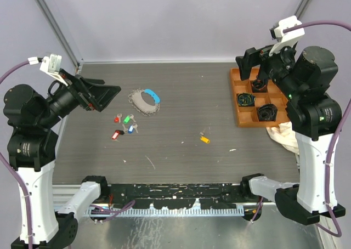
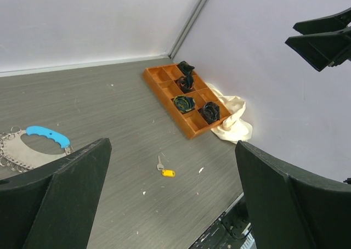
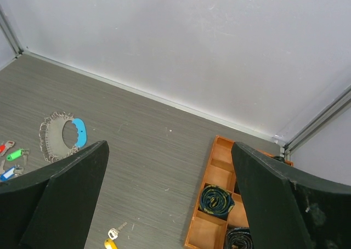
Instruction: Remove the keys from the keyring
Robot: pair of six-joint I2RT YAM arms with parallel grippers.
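The keyring (image 1: 144,101), a silvery chain loop with a light-blue curved piece, lies flat on the grey table at left centre. It also shows in both wrist views, keyring (image 2: 46,136) and keyring (image 3: 61,136). Just in front of it lie several small keys, with a red head (image 1: 117,118), a green head (image 1: 127,118) and a blue head (image 1: 131,128); they look apart from the loop. A yellow-headed key (image 1: 204,139) lies alone mid-table. My left gripper (image 1: 109,89) hovers open left of the loop. My right gripper (image 1: 250,76) hangs open over the tray.
An orange compartment tray (image 1: 235,92) at the back right holds dark rolled items (image 1: 245,99). A white cloth (image 1: 282,134) lies bunched by its near corner. White walls close the back and sides. Small white flecks dot the table.
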